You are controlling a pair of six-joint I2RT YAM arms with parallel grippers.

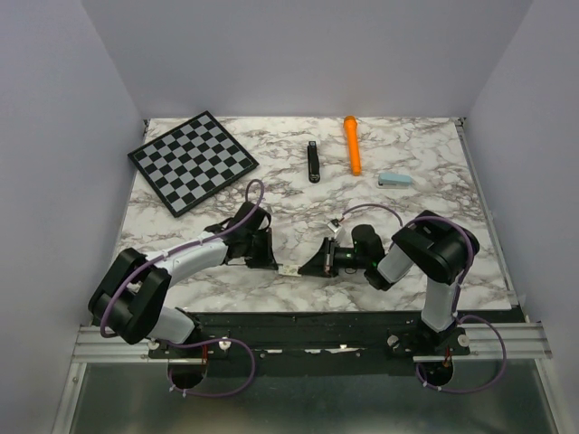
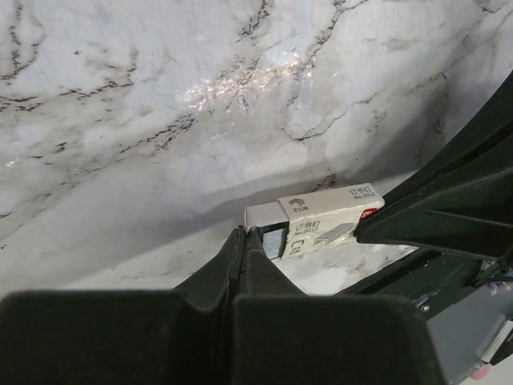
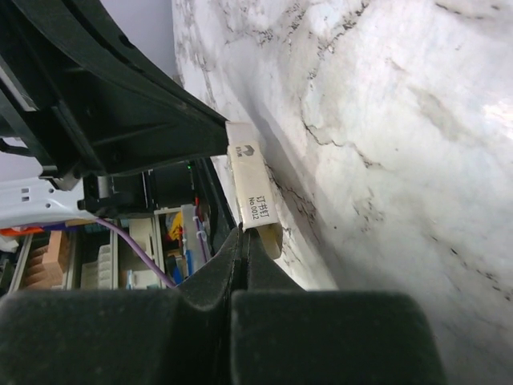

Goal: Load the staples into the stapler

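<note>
Down by the near edge of the bench (image 1: 298, 212), about midway along it, the two arms meet nose to nose over a small cream box (image 2: 329, 220) printed with dark characters. The box is held just off the marble. The left gripper (image 2: 243, 241) has its fingers pressed together, tips at one end of the box. The right gripper (image 3: 247, 237) is likewise closed tight, tips at the opposite end. Whether both pinch an edge of the card, I cannot tell. A bit of silvery grey, the staples (image 2: 275, 241) as far as I can make out, shows at the box's end just beside the left tips.

The stapler (image 1: 313, 163) lies closed toward the far edge, near its middle, well apart from both arms. An orange marker (image 1: 352, 145) lies just to its right, a pale blue box (image 1: 395, 179) further right. A checkerboard (image 1: 193, 162) fills the far-left corner.
</note>
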